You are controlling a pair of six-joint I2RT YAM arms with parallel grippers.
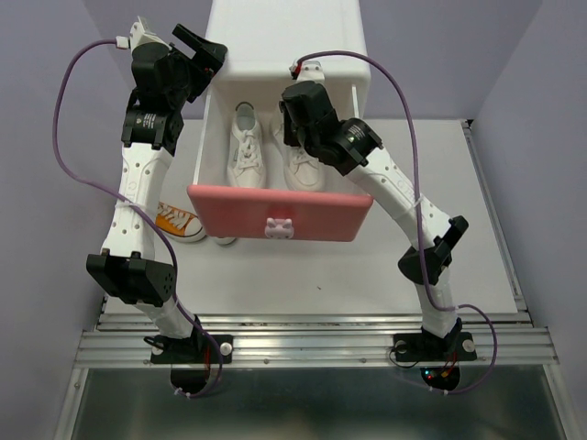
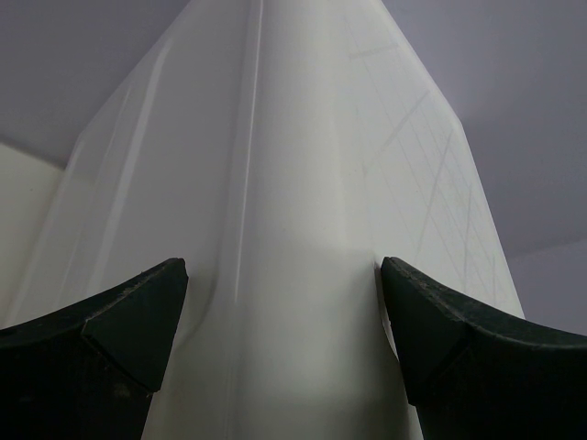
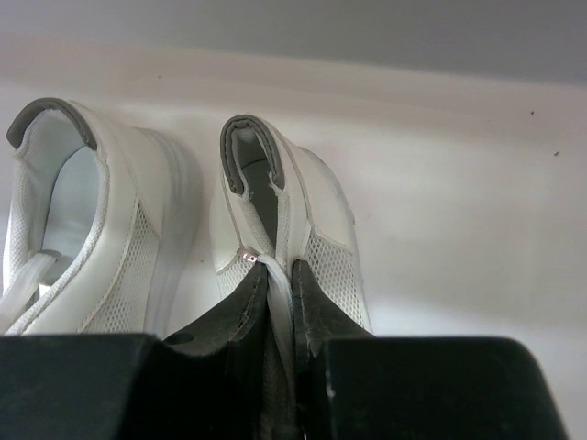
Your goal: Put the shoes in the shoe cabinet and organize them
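Lying nearest the arm bases, left of centre in the overhead view, an orange shoe (image 1: 179,223) sat on the table (image 1: 440,266). It was partly hidden behind the left arm and just beside the left end of the pulled-out drawer (image 1: 280,206). The drawer's salmon-pink front, with its knob (image 1: 278,226), crossed the middle of the frame. Behind that front, inside the drawer, two shoes stood side by side with their heels toward the cabinet (image 1: 284,37). The right gripper (image 3: 280,270) reached down into the drawer, its fingers pinched tight on the laces of the white shoe (image 3: 321,211) on the right. The second white shoe (image 3: 110,229) stood free just to its left, at the left of the wrist view. Farthest back, at the upper left of the overhead view, the left gripper (image 2: 282,275) was spread wide and grasped nothing. A corner of the cabinet lay between its fingers, and whether they touched it could not be told.
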